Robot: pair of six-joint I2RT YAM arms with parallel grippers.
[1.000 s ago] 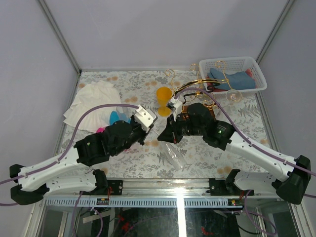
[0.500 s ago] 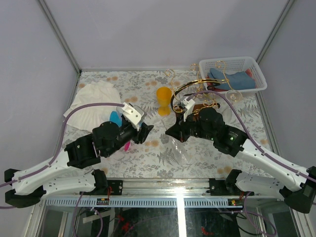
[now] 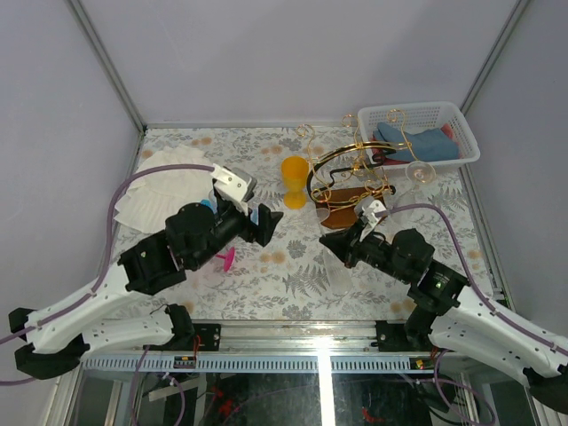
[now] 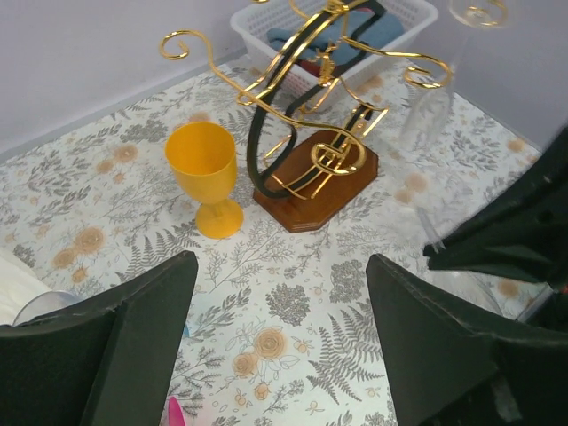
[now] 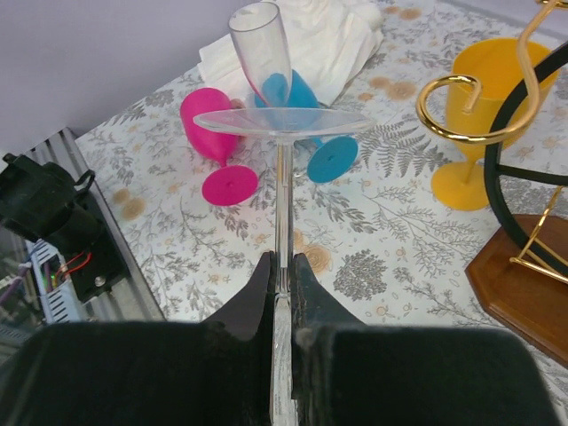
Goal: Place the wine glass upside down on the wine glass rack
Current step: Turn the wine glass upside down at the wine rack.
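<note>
Between right pincer (image 5: 282, 263) tips, wine glass (image 5: 282, 182) stem clamped, bowl probably behind, left pincer (image 4: 282, 262) apart.

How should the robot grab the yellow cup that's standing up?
Probably by the narrow stem just under the bowl of the yellow cup, coming in level from the robot's left. It stands upright, and the wine glass rack crowds its right side.

upright yellow goblet (image 3: 295, 174); pink glass (image 5: 209, 116) and blue glass (image 5: 330, 161) by white cloth (image 3: 164, 182); white basket (image 3: 462, 135)
</note>
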